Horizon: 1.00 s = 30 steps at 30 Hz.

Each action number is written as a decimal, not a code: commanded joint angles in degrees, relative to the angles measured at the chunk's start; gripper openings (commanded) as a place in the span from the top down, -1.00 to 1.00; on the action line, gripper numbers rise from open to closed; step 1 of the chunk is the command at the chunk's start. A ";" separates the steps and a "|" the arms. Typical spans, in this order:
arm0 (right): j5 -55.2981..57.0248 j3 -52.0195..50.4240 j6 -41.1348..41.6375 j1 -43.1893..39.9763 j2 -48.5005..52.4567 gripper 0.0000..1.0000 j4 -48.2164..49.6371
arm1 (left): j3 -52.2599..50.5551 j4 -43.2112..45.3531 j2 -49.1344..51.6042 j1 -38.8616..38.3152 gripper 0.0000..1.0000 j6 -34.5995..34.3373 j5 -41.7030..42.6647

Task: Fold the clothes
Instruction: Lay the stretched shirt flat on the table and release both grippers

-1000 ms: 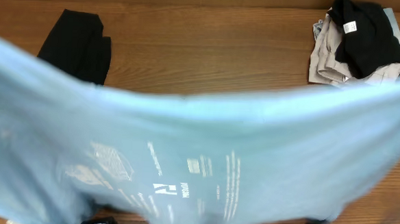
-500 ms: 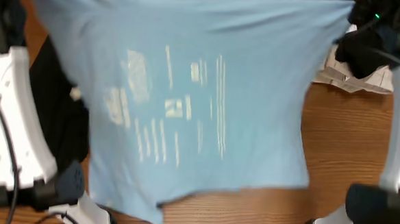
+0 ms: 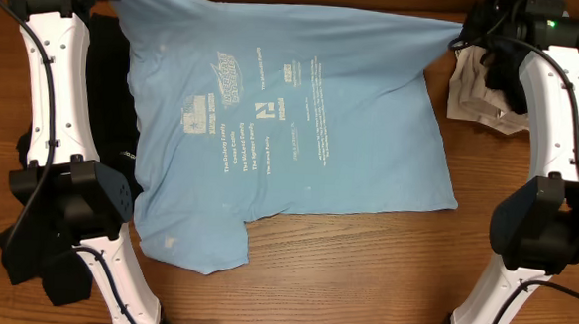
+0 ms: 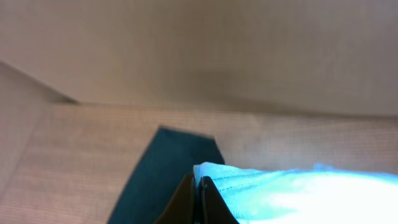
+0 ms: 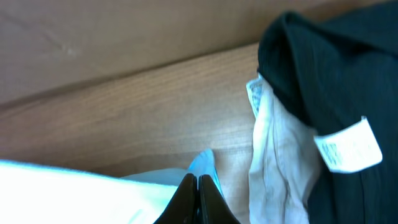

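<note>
Blue shirt's near part lies on the tabletop (image 3: 363,275), its far edge held up in the air; left hand (image 4: 199,186) and right hand (image 5: 199,185) each pinch 1 far corner; its left edge meets a black garment (image 3: 110,83), so folding may drag that along.

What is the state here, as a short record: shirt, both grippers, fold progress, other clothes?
shirt: light blue T-shirt, near part on table, far edge held up, print up
left gripper: shut on far left corner
right gripper: shut on far right corner
fold: not yet begun
other clothes: black garment at shirt's left; pile at right
</note>
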 commanded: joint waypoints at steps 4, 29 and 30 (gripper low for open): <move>-0.33 0.42 -0.48 -0.22 -1.53 0.92 -5.11 | 0.85 -7.80 -2.62 -0.07 0.92 0.17 -0.17; -0.35 -11.65 -1.49 -0.22 0.48 0.92 -4.57 | 0.72 -33.59 -1.92 -0.11 0.79 -0.44 0.68; -0.35 -12.00 -1.51 -0.22 0.48 0.92 -4.70 | 0.72 -34.23 -1.70 -0.24 0.80 -0.44 0.74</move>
